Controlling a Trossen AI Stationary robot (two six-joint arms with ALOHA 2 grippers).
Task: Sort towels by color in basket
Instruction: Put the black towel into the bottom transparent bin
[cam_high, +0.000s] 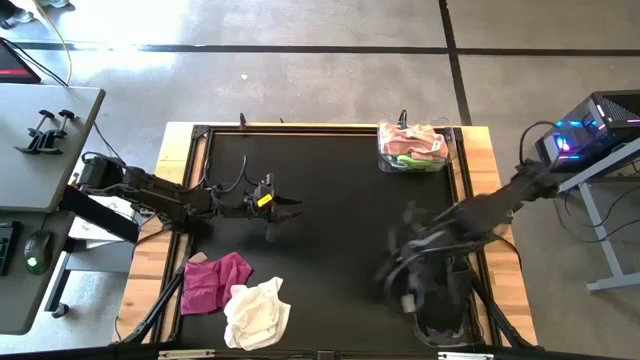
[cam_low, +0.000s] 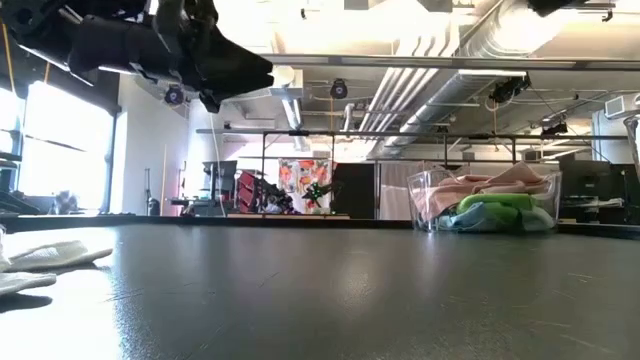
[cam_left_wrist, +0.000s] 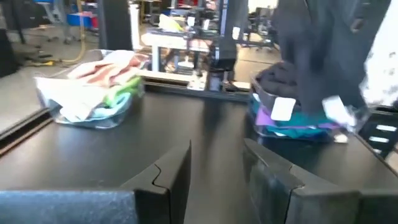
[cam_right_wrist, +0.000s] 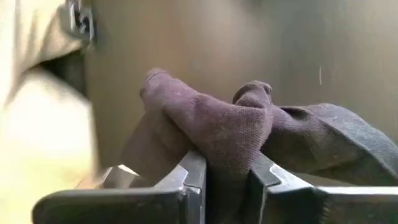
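Observation:
A magenta towel and a cream towel lie crumpled on the table's near left. A clear basket at the far right holds peach-pink, lime green and pale towels. A second basket at the near right holds dark, purple and teal towels. My left gripper hovers open over the table's left middle, empty. My right gripper, blurred in the high view, is beside the near-right basket, shut on a black towel. My right gripper pinches a bunched fold of the black towel between its two fingers. The cloth bulges up past the fingertips in two humps and trails off to one side. Several layers are caught. I cannot tell whether the towel hangs clear of the basket.
The black mat is bare between the two arms. A raised black frame borders the mat. A desk with a mouse and clamps stands left of the table, and a lit computer stands at the right.

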